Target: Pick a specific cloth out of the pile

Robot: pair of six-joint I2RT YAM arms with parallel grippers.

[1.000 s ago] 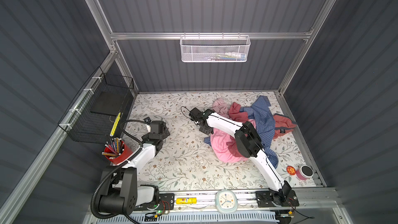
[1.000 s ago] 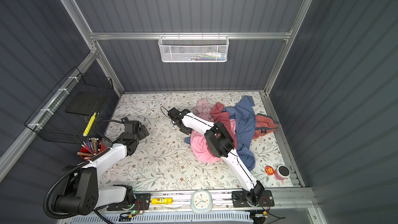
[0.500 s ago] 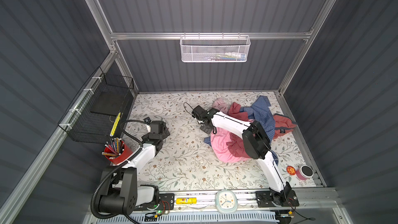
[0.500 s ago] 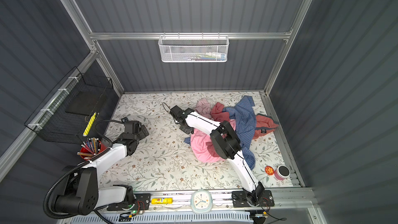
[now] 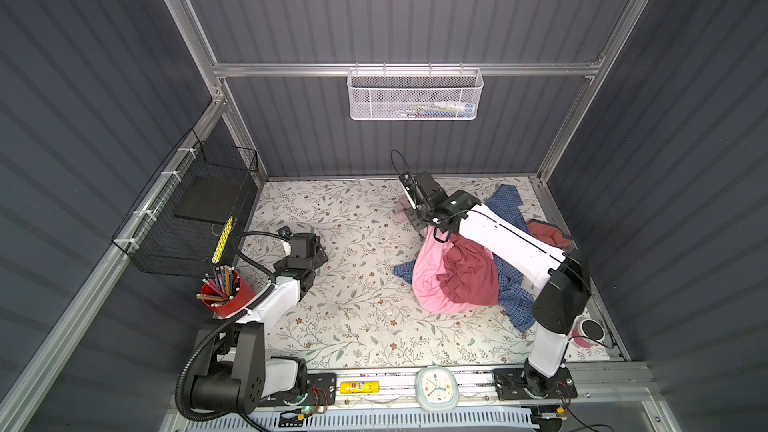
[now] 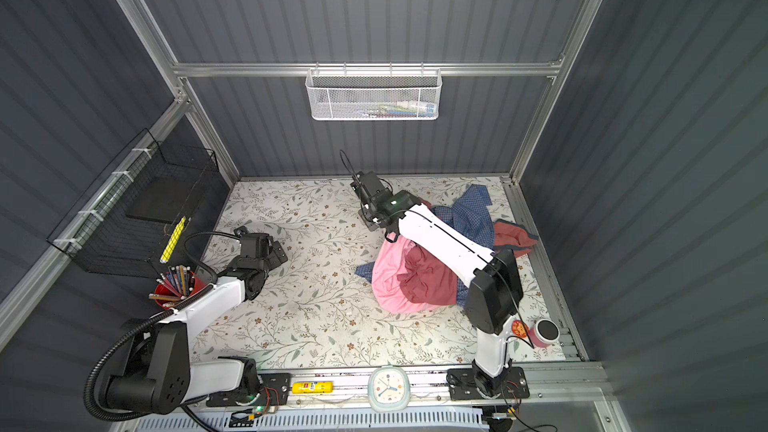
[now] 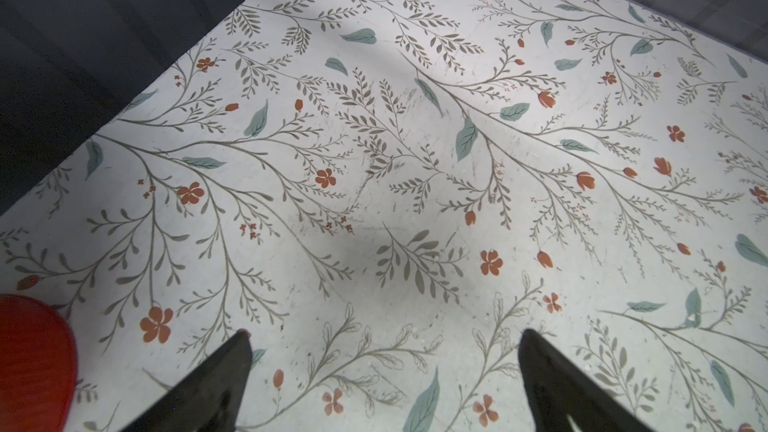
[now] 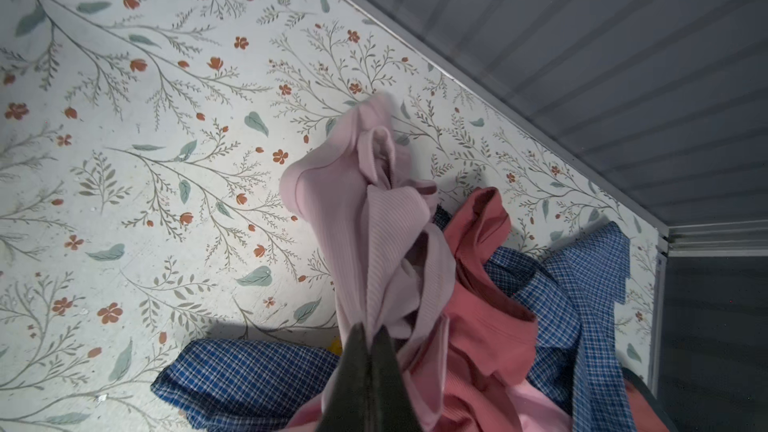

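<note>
The pile [image 5: 457, 276] [image 6: 415, 280] is a heap of bright pink, dark red, salmon and blue-checked fabric at the right of the floral table. At its far left end my right gripper [image 5: 415, 220] [image 6: 368, 220] [image 8: 370, 332] is shut on the cloth [image 8: 365, 209], a pale dusty-pink ribbed garment. The cloth hangs bunched from the fingertips above the table, its lower folds still against the salmon and checked pieces [image 8: 490, 317]. A bit of it shows beside the gripper in a top view [image 5: 401, 207]. My left gripper [image 5: 321, 254] [image 6: 279, 253] [image 7: 382, 334] is open over bare table, far left of the pile.
A red pencil cup [image 5: 224, 297] [image 7: 33, 359] stands near the left arm. A black wire basket [image 5: 195, 218] hangs on the left wall and a white mesh basket [image 5: 415, 95] on the back wall. A pink cup [image 5: 588, 330] sits front right, a clock [image 5: 436, 386] on the front rail.
My right gripper has closed on the pale pink cloth and moved right and upward toward the back wall, lifting it. The left arm has not moved.
</note>
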